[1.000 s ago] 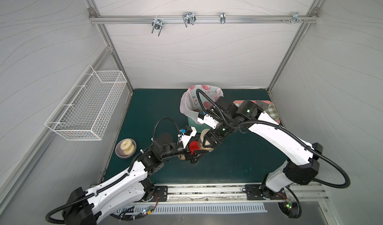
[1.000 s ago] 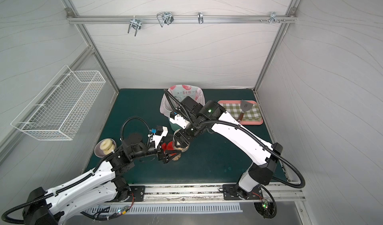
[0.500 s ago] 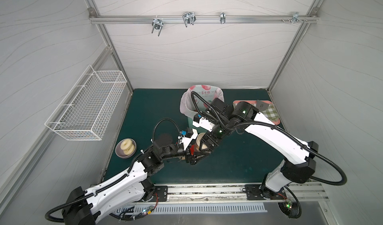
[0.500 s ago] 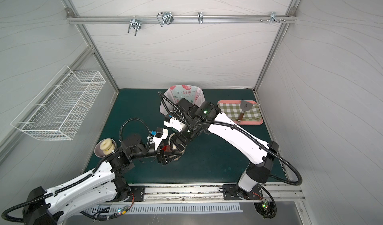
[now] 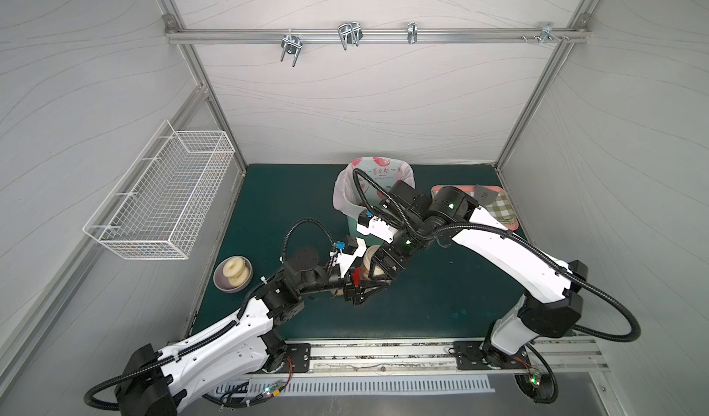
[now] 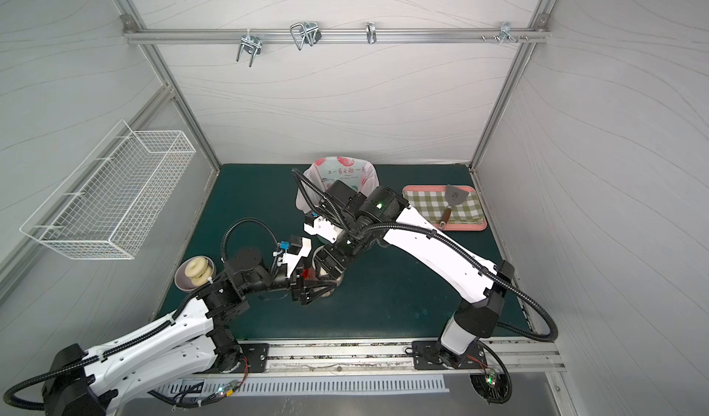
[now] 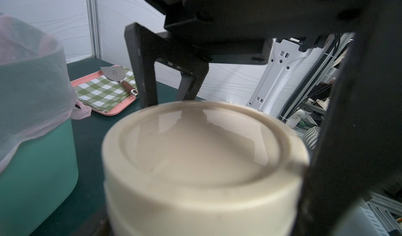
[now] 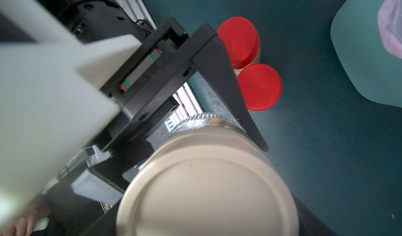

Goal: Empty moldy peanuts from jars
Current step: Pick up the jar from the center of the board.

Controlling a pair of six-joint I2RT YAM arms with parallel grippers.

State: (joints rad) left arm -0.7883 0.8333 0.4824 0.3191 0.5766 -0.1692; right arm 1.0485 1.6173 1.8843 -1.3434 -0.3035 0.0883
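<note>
Position of work: the beige-lidded jar (image 5: 369,260) is held up above the green desk (image 5: 441,299), near the mint-green bin (image 5: 351,225), on the side of the bin that faces the arm bases. Both arms meet at this jar.

Left tool (image 5: 369,284): reaches in level with the jar, jaws set wide to either side of the jar body. In the right wrist view one of its fingers (image 8: 228,89) lies along the glass just under the lid (image 8: 208,193), touching it. The tool has hold of the jar.

Right tool (image 5: 378,270): hangs over the lid from above. Its fingers (image 7: 142,71) stand apart from each other (wall shows through the opening in one in the left wrist view), one at the lid's far side and the other at its near right side. Whether they press on the lid I cannot tell.

Other jars: two red-lidded jars (image 8: 239,41) stand upright with lids on, touching each other, also on the base side of the bin and clear of its wall.

Moldy peanuts: contents of the jars cannot be made out.

Surroundings: a pink printed bag (image 5: 345,188) lines the bin. A pink tray (image 6: 475,224) on the right-arm side of the bin carries a green checked cloth (image 6: 429,203) and a spatula (image 6: 454,195). A bowl (image 5: 230,285) of donuts (image 5: 234,268) sits well apart from the bin, on the left-arm side.
</note>
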